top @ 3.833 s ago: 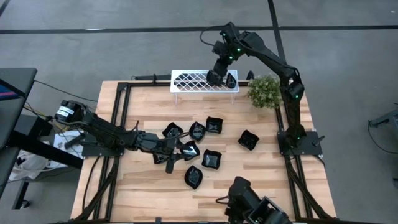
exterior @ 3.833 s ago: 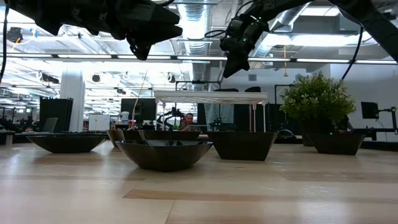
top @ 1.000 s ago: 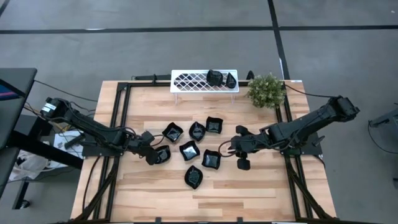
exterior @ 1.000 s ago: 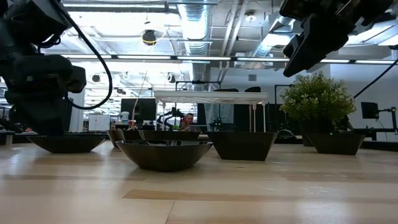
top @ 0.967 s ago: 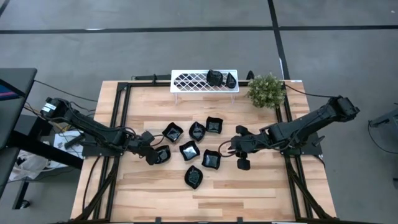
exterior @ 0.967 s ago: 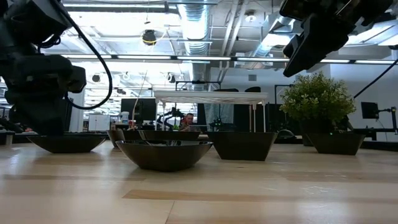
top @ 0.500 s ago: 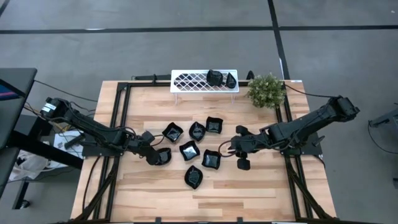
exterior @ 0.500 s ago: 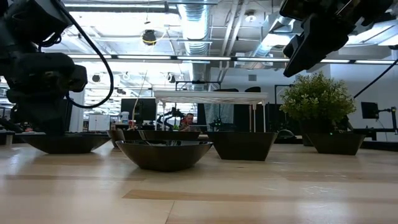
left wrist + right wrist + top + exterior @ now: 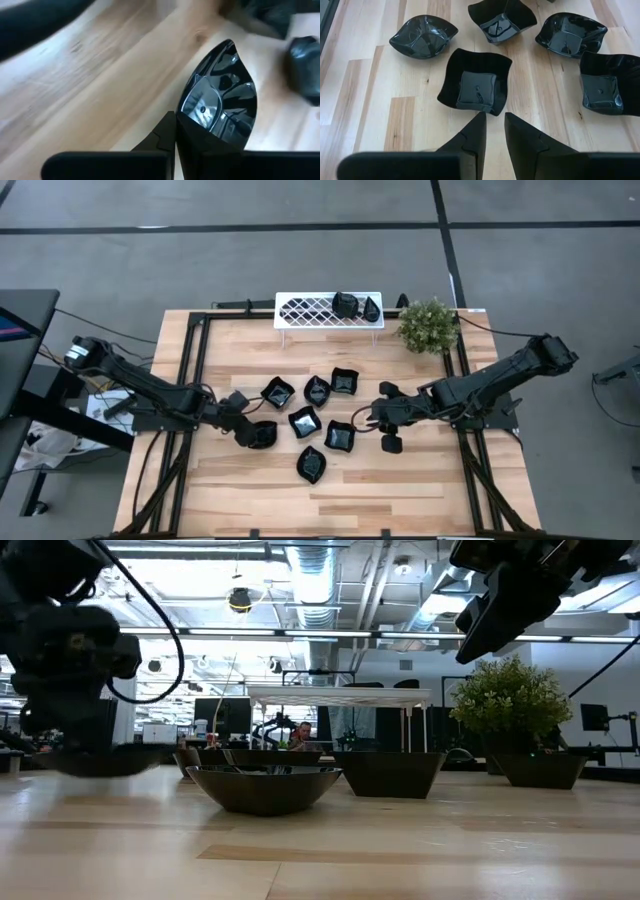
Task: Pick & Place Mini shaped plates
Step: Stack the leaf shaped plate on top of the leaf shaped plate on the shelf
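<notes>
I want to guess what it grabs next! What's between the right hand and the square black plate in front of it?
Nothing: in the right wrist view, only bare wooden table separates the right hand from the square plate.

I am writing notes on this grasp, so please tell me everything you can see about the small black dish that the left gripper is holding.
The dish is small, glossy black and looks like hard plastic or glazed ceramic, with reflections on its inner surface. It is leaf-shaped: one end comes to a point and the walls slope down to a small flat centre. The left gripper is shut on its rim, at the end away from the point. In the low view it appears raised a little above the wooden table, left of the other dishes. Its underside is hidden.
</notes>
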